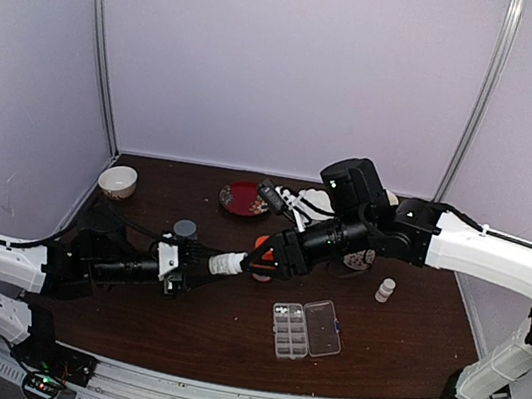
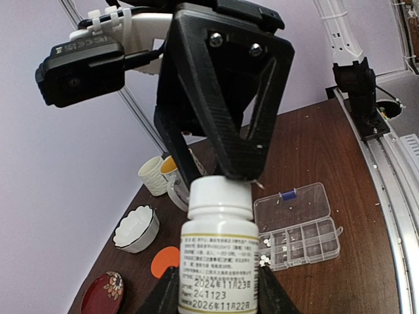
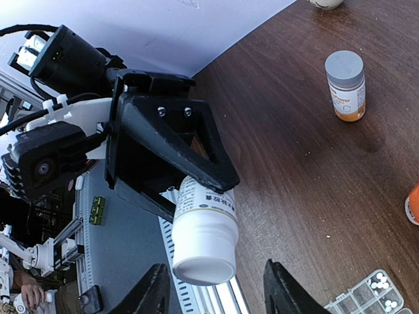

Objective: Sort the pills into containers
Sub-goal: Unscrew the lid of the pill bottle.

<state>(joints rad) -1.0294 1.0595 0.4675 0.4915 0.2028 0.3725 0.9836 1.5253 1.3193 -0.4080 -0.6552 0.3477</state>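
Above the desk (image 1: 176, 317), the left arm's fingers (image 2: 162, 296) pinch a white bottle (image 2: 218, 261) held sideways, while the right arm's fingers (image 3: 152, 291) stand spread either side of its cap (image 3: 204, 267). The pill box (image 1: 306, 329) lies open nearby, a few pills (image 2: 265, 243) in its compartments.

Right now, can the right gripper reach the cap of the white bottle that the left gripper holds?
Probably yes. The left gripper holds the white bottle by its body, so the cap is bare and faces the right gripper, whose jaws stand open just in front of it.
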